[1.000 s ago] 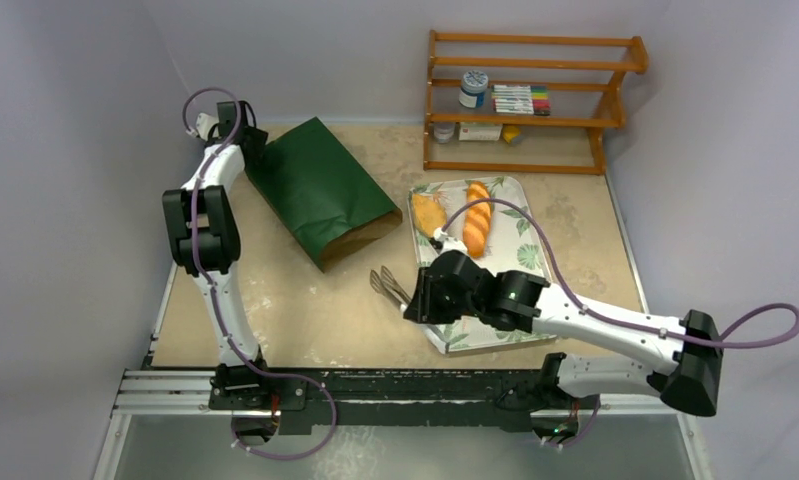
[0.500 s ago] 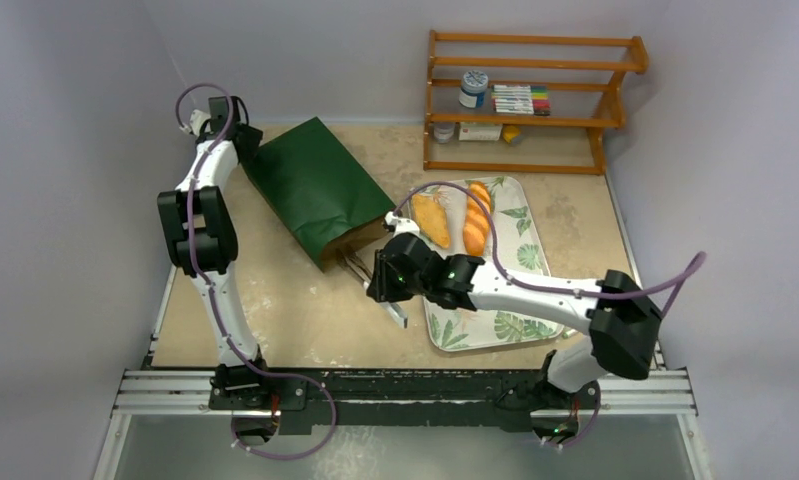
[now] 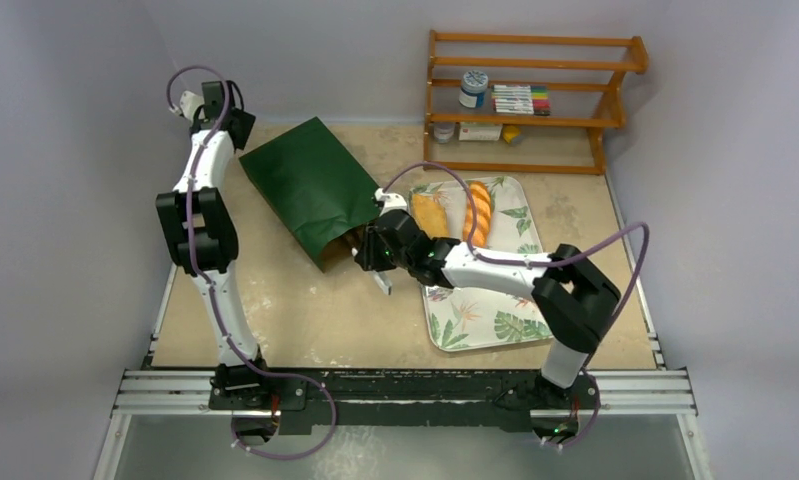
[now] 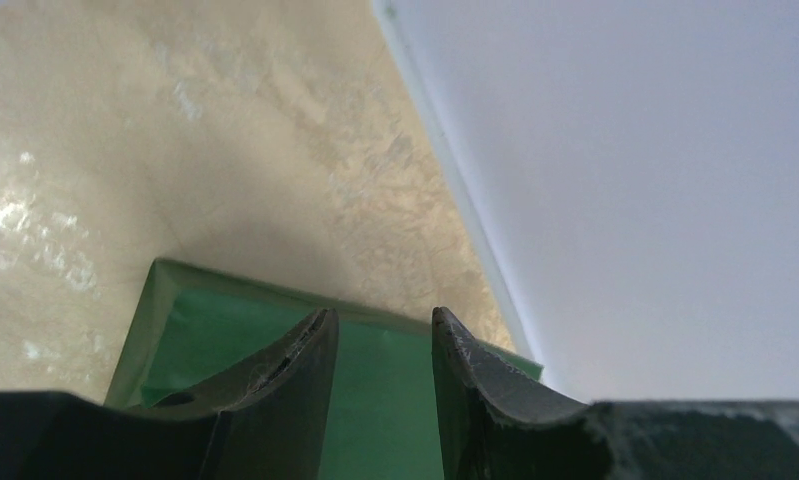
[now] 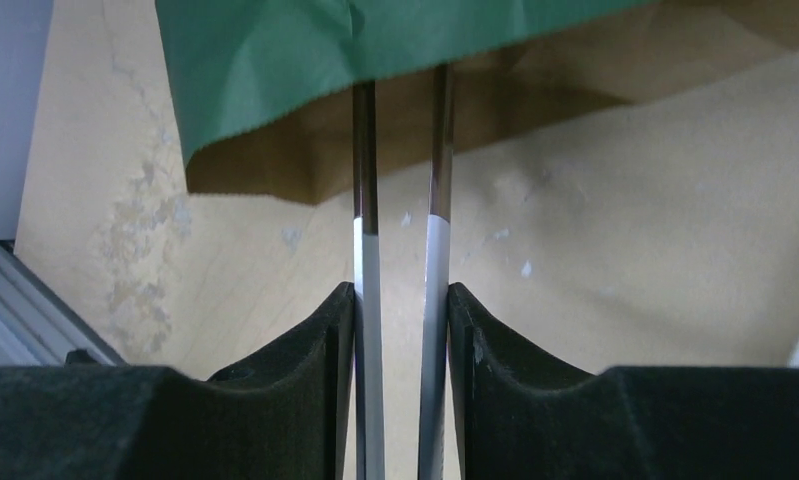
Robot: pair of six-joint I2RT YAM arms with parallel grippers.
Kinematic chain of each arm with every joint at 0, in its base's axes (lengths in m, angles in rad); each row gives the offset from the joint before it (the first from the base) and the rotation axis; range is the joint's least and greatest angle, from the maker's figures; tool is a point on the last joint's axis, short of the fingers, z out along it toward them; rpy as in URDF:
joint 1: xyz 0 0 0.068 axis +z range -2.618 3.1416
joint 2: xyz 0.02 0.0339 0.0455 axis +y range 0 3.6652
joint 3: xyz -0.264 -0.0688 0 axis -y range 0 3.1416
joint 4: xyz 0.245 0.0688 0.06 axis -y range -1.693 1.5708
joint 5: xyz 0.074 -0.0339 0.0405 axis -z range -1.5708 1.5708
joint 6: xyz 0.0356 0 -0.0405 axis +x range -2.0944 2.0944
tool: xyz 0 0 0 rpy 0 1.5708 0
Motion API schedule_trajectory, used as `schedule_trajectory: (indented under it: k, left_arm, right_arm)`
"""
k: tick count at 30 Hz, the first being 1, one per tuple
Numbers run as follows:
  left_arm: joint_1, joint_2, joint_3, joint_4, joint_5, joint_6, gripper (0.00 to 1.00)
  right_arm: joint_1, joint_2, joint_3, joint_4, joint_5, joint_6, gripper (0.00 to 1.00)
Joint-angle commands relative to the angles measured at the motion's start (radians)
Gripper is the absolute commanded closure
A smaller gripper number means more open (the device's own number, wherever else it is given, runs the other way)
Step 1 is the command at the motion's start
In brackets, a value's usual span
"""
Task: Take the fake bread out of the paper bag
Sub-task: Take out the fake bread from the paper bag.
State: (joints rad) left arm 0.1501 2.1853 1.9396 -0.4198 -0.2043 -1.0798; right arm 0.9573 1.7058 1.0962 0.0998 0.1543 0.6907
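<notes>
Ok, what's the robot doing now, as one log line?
right gripper: shut on tongs, tips in paper bag mouth | left gripper: open above bag's closed end | tray: two fake bread pieces

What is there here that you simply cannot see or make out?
Inside the paper bag, top view: its green upper side covers it, so any bread left is unseen.
Tips of the tongs, right wrist view: lost in the bag's mouth.
Labels on the shelf, top view: too small.

Top view high overhead, from behind; both wrist views close on the paper bag (opposite ends)
</notes>
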Motion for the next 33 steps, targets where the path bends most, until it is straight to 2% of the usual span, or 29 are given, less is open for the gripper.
schedule_trajectory:
  k: [1,6,14,26,33]
  left_arm:
    - [-0.011,0.047,0.166,-0.005,-0.089,0.085,0.60]
    - [-0.038,0.148,0.264,-0.017,-0.133,0.131,0.61]
    - [-0.054,0.215,0.277,0.017,-0.128,0.141,0.60]
    - [-0.060,0.252,0.308,0.009,-0.102,0.167,0.60]
    - [-0.060,0.249,0.289,0.007,-0.081,0.170,0.60]
  right_arm:
    - [-0.026,0.081,0.080,0.170,-0.035,-0.069,0.62]
    - [-0.058,0.200,0.140,0.238,-0.065,-0.104,0.61]
    - [-0.112,0.348,0.259,0.254,-0.079,-0.147,0.60]
    - [-0.121,0.399,0.373,0.258,-0.100,-0.211,0.60]
    - [-0.105,0.401,0.447,0.181,-0.057,-0.241,0.60]
